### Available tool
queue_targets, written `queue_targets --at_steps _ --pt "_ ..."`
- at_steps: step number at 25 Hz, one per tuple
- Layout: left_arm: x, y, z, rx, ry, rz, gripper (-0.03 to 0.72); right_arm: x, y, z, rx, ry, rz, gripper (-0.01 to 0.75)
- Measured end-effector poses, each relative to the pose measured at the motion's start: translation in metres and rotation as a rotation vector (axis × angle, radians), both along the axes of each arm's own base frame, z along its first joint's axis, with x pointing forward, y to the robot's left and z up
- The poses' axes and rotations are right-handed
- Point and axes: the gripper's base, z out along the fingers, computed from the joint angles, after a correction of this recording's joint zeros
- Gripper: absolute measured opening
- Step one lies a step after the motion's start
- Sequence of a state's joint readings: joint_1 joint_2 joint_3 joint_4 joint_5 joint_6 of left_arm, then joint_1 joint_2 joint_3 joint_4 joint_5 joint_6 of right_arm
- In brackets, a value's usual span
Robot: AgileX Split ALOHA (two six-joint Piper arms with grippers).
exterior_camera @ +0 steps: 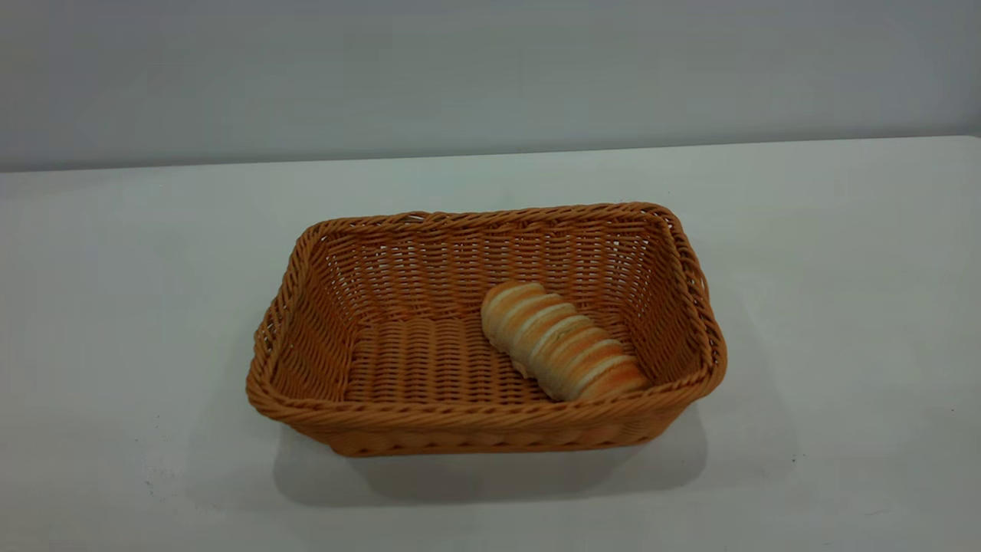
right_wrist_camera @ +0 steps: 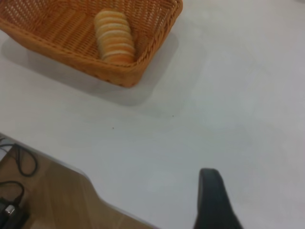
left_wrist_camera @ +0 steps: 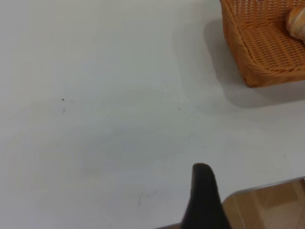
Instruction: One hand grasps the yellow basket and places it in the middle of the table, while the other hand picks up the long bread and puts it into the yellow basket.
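Nearest the exterior camera: bare white tabletop (exterior_camera: 490, 506), then yellow basket (exterior_camera: 460, 418) at centre. Long bread (exterior_camera: 563, 341) inside, toward 4 o'clock. Both steps apparently done. Left hand (left_wrist_camera: 204, 191) and right hand (right_wrist_camera: 213, 195) well clear; grip state impossible to tell.

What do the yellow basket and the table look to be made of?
Yellow basket: woven wicker or plastic rattan, judging by its open-weave sides and braided rim; which one is unclear. Table: smooth matte white top, likely laminate; wrist views show a wood-toned surface beyond its edge.

Long bread (exterior_camera: 563, 341) diagonal in yellow basket (exterior_camera: 490, 425), mid table (exterior_camera: 843, 268).
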State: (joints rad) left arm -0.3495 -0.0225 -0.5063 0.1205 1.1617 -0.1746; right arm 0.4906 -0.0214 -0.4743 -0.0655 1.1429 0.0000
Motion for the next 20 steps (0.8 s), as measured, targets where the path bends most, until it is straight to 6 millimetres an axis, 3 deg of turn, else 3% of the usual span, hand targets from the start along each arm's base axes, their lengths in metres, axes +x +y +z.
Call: queue_targets --at_steps 8,20 --pt "-0.0002 -0.0001 0.0 0.001 0.0 0.009 0.58 -0.0002 0.0003 -0.0002 0.0 0.0 -0.039 0.498" --pt "-0.0048 -0.0058 0.0 0.001 0.0 0.312 0.58 -0.0033 0.0034 -0.0002 0.0 0.0 -0.471 0.498"
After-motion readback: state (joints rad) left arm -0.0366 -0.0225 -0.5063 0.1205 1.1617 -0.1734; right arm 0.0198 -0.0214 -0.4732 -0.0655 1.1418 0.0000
